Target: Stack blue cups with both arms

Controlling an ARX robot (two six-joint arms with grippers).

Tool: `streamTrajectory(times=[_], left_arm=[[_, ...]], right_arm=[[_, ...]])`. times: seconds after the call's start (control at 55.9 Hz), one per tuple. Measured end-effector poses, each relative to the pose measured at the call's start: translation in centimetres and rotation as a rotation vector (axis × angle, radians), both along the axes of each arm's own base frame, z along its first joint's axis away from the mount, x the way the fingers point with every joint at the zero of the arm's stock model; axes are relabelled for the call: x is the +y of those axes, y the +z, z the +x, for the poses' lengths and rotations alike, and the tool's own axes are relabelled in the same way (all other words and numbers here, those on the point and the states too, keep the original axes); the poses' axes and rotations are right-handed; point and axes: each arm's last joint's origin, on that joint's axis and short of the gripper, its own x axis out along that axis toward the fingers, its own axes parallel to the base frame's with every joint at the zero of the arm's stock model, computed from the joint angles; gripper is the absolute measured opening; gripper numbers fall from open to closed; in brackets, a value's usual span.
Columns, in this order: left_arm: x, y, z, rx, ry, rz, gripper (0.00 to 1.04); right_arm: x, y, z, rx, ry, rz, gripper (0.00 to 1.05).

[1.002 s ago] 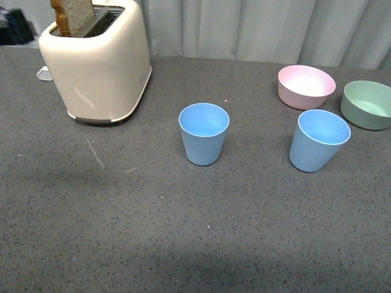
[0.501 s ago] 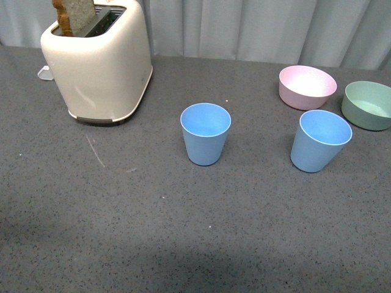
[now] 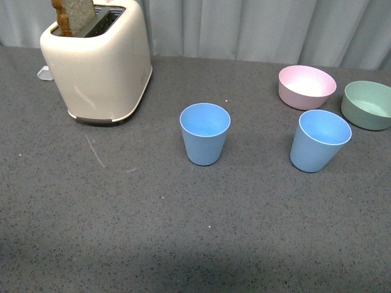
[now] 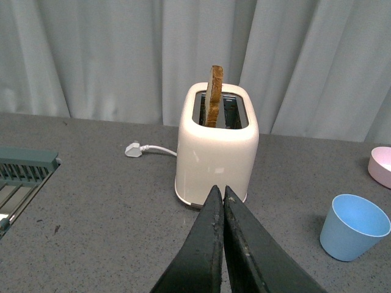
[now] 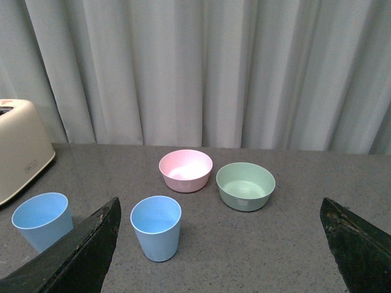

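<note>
Front view: two light-blue tapered cups stand upright, mouths up and empty, well apart on a dark grey speckled surface (image 3: 122,213). The first blue cup (image 3: 204,133) is near the middle of the surface. The second blue cup (image 3: 319,140) stands toward the right edge. Just behind the second cup, nearer the far edge, sits a pink bowl (image 3: 306,86). A green bowl (image 3: 368,104) sits beside it at the right edge. A cream toaster (image 3: 98,61) fills the far left corner, with a slice of bread (image 3: 73,15) standing up out of one slot. A white plug (image 3: 44,73) lies against its left side. Pale curtains (image 3: 256,27) hang along the far edge.

Left wrist view: the left gripper (image 4: 221,190) has its two black fingers pressed together, with nothing between them. It points at the toaster (image 4: 217,146). A teal slatted rack (image 4: 24,171) rests well apart from the toaster.

Right wrist view: the right gripper (image 5: 219,210) has its fingers spread wide and holds nothing. It faces both cups and both bowls.
</note>
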Motion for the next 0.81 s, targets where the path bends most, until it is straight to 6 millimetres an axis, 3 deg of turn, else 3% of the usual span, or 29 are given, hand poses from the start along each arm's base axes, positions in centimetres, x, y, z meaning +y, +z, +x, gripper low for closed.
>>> streamTrajectory(times=[0.805], left_arm=[[0.0,0.3,-2.5,-0.013,0.000,0.000,0.04]], right_arm=[[0.0,0.0,0.0,0.000,0.000,0.000,0.95]])
